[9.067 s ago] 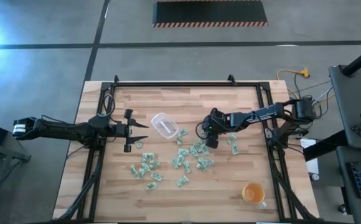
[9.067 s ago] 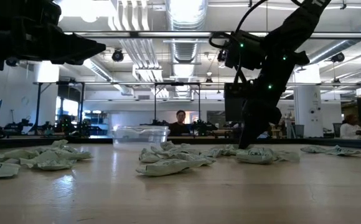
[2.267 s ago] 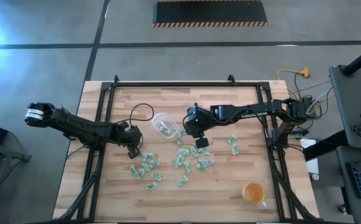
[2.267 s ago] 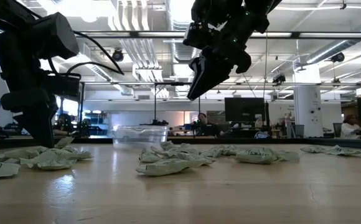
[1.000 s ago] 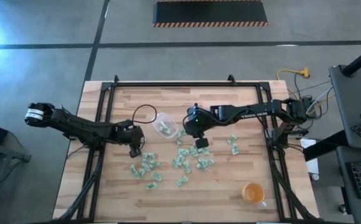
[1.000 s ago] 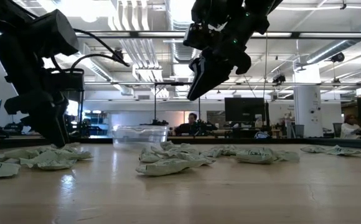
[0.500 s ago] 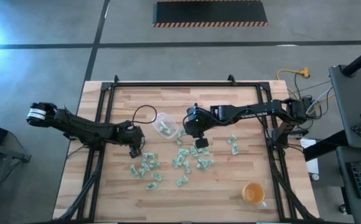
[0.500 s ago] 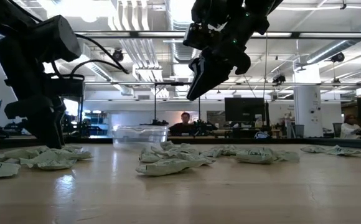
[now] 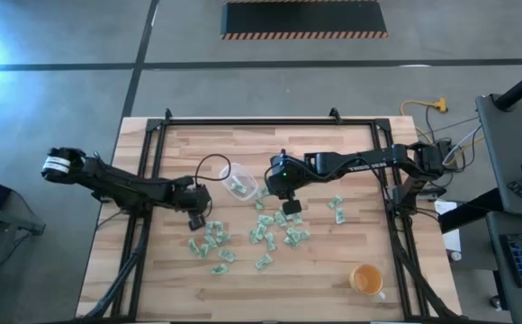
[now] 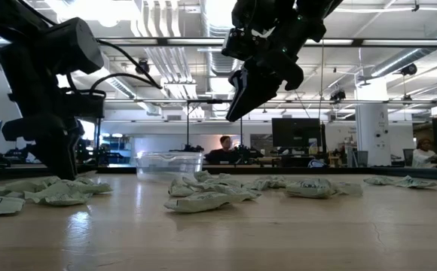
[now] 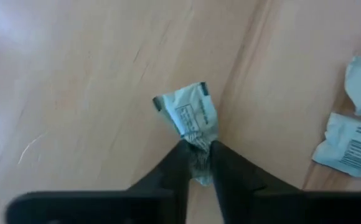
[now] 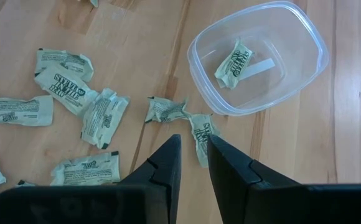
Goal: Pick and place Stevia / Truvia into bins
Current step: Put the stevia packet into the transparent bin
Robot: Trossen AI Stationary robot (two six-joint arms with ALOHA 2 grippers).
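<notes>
The wooden table (image 9: 333,261) carries everything. The right arm hangs above its middle; the right gripper (image 12: 193,144) is empty, and its fingers stand a little apart, above the packets near the tub. The left gripper (image 11: 197,160) is low at the table's left side, and its fingers are pressed together on one end of a green-white packet (image 11: 190,115), which seems to lie on the wood.

The clear tub (image 12: 305,59) stands near the middle of the table, between the two grippers, with one packet inside (image 12: 233,57). The other packets (image 9: 274,229) lie scattered just beside it and toward the front edge. An orange cup (image 9: 365,281) stands well apart near the front right corner.

I judge the packets to be very light, soft and crumpled, so they bend easily and can slip out. It is best to pinch a raised end or fold, as the left gripper does.
</notes>
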